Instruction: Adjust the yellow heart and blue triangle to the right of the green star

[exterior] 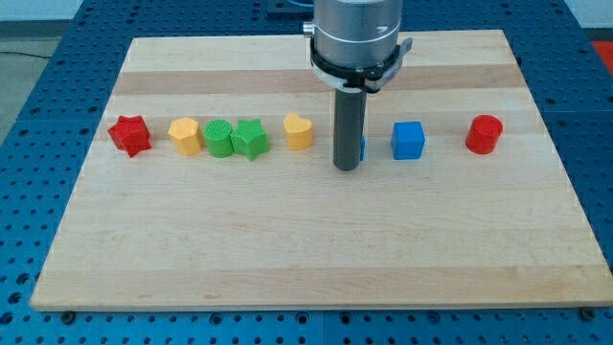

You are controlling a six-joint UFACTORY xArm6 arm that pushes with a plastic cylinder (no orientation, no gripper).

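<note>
The yellow heart (pixel 298 131) sits on the wooden board just right of the green star (pixel 251 140). My tip (pixel 346 167) stands right of the heart, apart from it, and hides most of the blue triangle (pixel 361 149), of which only a thin blue edge shows at the rod's right side. Whether the tip touches that block cannot be told.
In the same row, from the view's left: a red star (pixel 129 135), a yellow block (pixel 186 136), a green cylinder (pixel 219 139) touching the green star. Right of the rod: a blue cube (pixel 408 140) and a red cylinder (pixel 485 134). The board (pixel 316 259) lies on a blue perforated table.
</note>
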